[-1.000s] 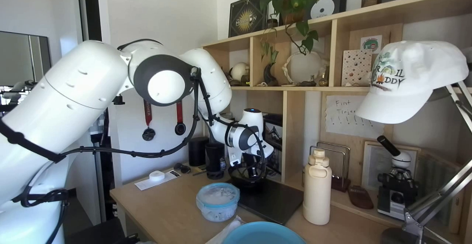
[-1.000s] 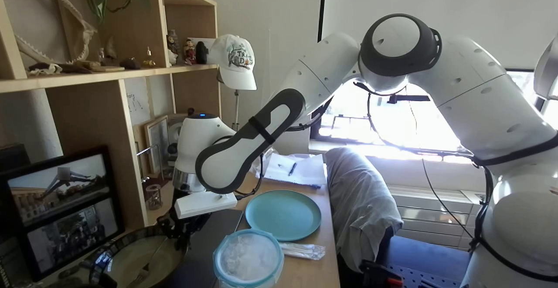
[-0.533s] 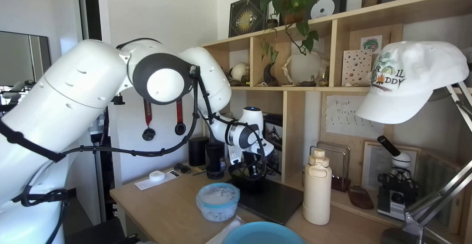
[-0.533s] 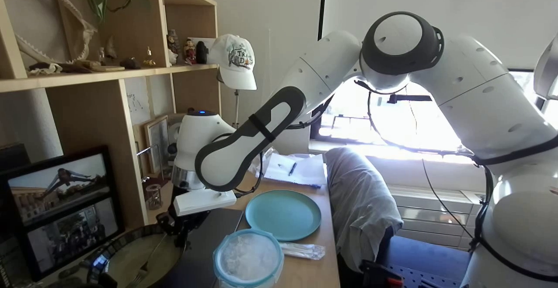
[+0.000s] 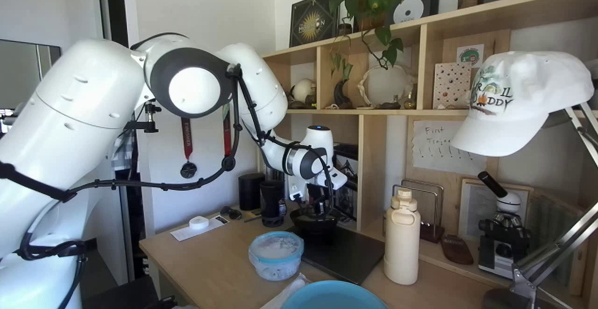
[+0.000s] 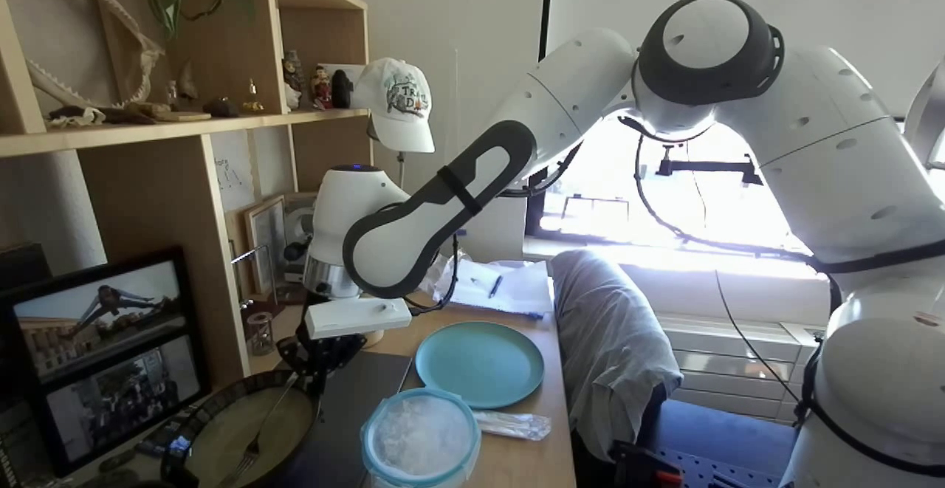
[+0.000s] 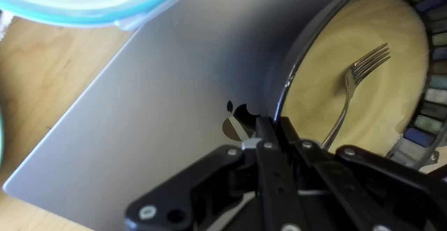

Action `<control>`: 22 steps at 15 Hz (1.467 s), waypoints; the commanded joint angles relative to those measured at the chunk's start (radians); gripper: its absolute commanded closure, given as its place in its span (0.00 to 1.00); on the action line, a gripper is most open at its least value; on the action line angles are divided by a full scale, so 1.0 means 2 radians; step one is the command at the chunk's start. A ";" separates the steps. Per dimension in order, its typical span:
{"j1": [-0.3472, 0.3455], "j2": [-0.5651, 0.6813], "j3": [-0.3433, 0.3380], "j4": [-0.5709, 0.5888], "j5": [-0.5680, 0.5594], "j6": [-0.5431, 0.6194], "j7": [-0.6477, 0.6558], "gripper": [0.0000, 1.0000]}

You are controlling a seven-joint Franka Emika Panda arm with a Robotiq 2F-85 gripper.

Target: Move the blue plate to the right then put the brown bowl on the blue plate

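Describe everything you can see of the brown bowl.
The brown bowl is round, glossy and nearly black outside, with a yellowish cream floor and a band of multicoloured blocks, like tiles, on its inner wall; it looks glazed. It is open side up over the laptop; whether its base touches down, I can't tell. The fingers pinch the handle of a fork, not the bowl's rim. The fork's tines are inside, handle toward the fingers.

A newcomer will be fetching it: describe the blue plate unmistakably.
Start at the wooden desk and find the deep translucent bowl. In an exterior view the blue plate lies just beyond it. Unlike that see-through bowl, the plate is flat, round and solid teal.
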 commanded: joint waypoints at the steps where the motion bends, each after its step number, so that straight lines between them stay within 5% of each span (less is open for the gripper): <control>1: -0.039 0.056 0.025 -0.052 0.018 -0.001 0.017 0.95; 10: -0.146 0.108 0.096 -0.128 0.048 0.040 0.050 0.95; 22: -0.312 0.160 0.210 -0.244 0.200 0.178 0.044 0.96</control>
